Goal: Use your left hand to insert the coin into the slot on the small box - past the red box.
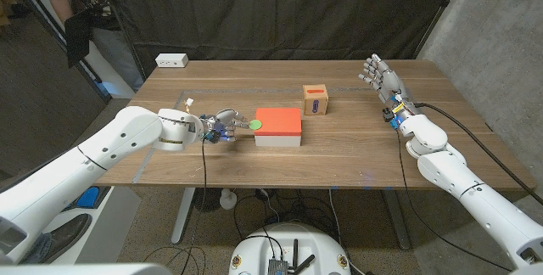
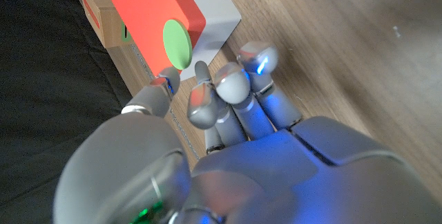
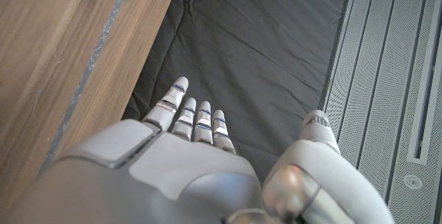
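Lighting: even and fairly bright in our head view; the table (image 1: 339, 152) shows soft sheen and short, faint shadows. Background: dark curtain, little detail. Left wrist view: the left hand (image 2: 235, 148) is near, blurred, blue-tinted. Right wrist view: sharp, evenly lit.

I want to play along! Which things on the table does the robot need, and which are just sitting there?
Needed:
green coin, held by the left hand
red box, to get past
small box with the slot

Just there:
white block at the far corner
right hand, open, holding nothing
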Robot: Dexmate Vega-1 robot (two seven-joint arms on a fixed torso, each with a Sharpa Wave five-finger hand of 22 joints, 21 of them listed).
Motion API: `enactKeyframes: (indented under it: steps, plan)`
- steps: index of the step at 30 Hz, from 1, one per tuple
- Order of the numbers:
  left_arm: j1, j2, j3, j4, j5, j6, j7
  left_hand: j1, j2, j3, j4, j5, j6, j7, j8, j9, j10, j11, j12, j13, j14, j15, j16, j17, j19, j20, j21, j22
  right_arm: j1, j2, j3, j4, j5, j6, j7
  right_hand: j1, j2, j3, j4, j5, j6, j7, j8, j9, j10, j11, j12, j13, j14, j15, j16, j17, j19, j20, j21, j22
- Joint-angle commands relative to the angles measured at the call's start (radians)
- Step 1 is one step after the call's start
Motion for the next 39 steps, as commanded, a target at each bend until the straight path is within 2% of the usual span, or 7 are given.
enactKeyframes:
  steps: [1, 19, 39]
  plan:
    - [-0.02, -0.015, 0.017, 0.005, 0.01, 0.018, -0.006, 0.01, 0.004, 0.001, -0.002, 0.003, 0.018, 0.003, 0.012, 0.001, -0.01, -0.005, -0.003, -0.005, -0.003, -0.002, 0.002, -0.006, -0.007, -0.034, 0.005, 0.001, -0.001, -0.001, 0.001, 0.002, 0.005, 0.004, 0.006, 0.011, -0.001, 0.0, 0.005, -0.002, 0.007, 0.038, -0.001, 0.005, 0.006, -0.001, 0.007, 0.002, 0.008, 0.003, 0.008, 0.0, 0.01, -0.001, 0.001, 0.001]
    - [-0.013, -0.027, 0.016, -0.004, 0.005, 0.026, 0.009, 0.021, 0.02, 0.005, 0.0, 0.003, 0.038, 0.003, 0.019, 0.004, -0.015, -0.007, -0.002, -0.006, 0.001, -0.002, 0.01, 0.002, -0.016, -0.034, 0.009, -0.008, -0.005, -0.009, 0.005, 0.001, 0.013, 0.002, 0.017, 0.011, -0.001, 0.0, 0.005, -0.002, 0.007, 0.037, -0.001, 0.005, 0.006, 0.0, 0.006, 0.001, 0.012, 0.005, 0.009, -0.002, 0.012, 0.001, 0.001, 0.002]
    - [-0.008, -0.046, 0.026, 0.018, 0.019, 0.004, -0.011, 0.027, 0.03, 0.009, -0.001, 0.003, 0.039, 0.008, 0.005, -0.006, -0.019, -0.007, -0.001, 0.001, 0.002, -0.002, 0.01, 0.001, -0.022, -0.034, 0.017, -0.008, 0.001, -0.011, 0.002, 0.011, 0.011, 0.0, 0.023, 0.011, -0.001, 0.0, 0.006, -0.002, 0.01, 0.036, -0.001, 0.005, 0.011, -0.001, 0.007, 0.002, 0.015, 0.007, 0.01, -0.005, 0.014, 0.004, 0.001, 0.002]
